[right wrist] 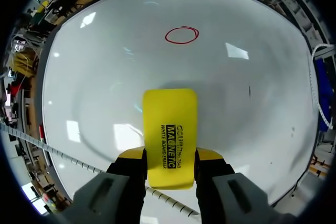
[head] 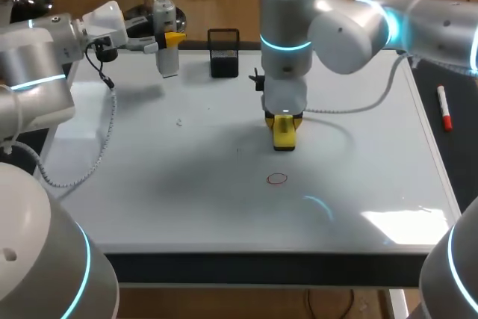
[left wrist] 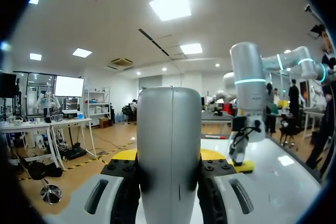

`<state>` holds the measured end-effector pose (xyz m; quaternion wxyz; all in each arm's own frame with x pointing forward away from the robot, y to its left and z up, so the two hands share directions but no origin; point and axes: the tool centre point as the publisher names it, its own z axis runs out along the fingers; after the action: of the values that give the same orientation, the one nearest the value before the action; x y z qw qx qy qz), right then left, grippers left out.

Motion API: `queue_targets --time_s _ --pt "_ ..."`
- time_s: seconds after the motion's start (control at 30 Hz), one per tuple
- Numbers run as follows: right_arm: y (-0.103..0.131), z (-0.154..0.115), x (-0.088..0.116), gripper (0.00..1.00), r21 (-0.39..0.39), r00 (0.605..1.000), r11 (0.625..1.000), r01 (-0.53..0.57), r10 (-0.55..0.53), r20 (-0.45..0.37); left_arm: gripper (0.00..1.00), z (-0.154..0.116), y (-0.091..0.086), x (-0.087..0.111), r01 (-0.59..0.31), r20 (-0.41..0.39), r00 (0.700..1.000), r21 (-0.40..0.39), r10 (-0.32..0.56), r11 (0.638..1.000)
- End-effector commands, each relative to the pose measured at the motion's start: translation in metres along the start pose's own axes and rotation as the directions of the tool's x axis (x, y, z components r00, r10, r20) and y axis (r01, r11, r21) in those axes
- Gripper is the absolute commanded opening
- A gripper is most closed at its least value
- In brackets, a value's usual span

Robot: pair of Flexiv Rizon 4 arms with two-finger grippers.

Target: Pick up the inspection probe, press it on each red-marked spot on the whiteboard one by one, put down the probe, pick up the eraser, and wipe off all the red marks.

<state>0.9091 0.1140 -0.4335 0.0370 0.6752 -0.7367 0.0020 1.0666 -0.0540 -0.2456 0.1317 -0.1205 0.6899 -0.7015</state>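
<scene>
A: Your right gripper (right wrist: pixel 170 156) is clamped on the yellow slab-shaped eraser (right wrist: pixel 170 129), one finger on each long side, near the middle of the glossy white whiteboard (head: pixel 187 199). Which step?

B: Wiping, I'd say. One thin red ring mark (right wrist: pixel 181 34) shows ahead of the eraser, toward the board's near edge and apart from it.

A: Next move?

B: You'd want the eraser flat on the board, then a slide toward the near edge right across the ring, with pressure kept on.

A: And the left side?

B: Your left gripper (left wrist: pixel 169 157) sits by the far left corner, fingers closed on both sides of the silver-grey cylindrical probe (left wrist: pixel 169 129). So the probe isn't set down, though the task wants that before erasing.

A: What can't you make out?

B: I can't tell if the eraser touches the board or hangs just above it. Its wiping face is hidden, and so is the probe's tip. Your right arm covers a patch toward the far edge, so more marks there can't be ruled out. A few dark specks are too small to call. The black mesh holder (head: pixel 223 54) stands at the far edge.
</scene>
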Motion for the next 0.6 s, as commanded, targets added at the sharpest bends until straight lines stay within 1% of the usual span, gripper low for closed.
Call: queue_targets --time_s 0.03,0.33,0.6 --pt "0.002 0.016 0.01 0.0 0.001 1.0 1.0 -0.002 0.002 -0.008 0.0 0.001 0.0 0.0 -0.002 0.003 1.0 0.002 0.002 1.0" --pt "0.002 0.017 0.026 0.0 -0.002 0.999 1.0 -0.017 0.017 -0.03 0.0 0.001 0.0 0.0 -0.002 0.003 1.0 0.002 0.002 1.0" --pt "0.0 0.013 0.031 0.0 0.006 0.999 1.0 -0.021 0.021 -0.037 0.0 0.001 0.0 0.0 -0.002 0.003 1.0 0.002 0.002 1.0"
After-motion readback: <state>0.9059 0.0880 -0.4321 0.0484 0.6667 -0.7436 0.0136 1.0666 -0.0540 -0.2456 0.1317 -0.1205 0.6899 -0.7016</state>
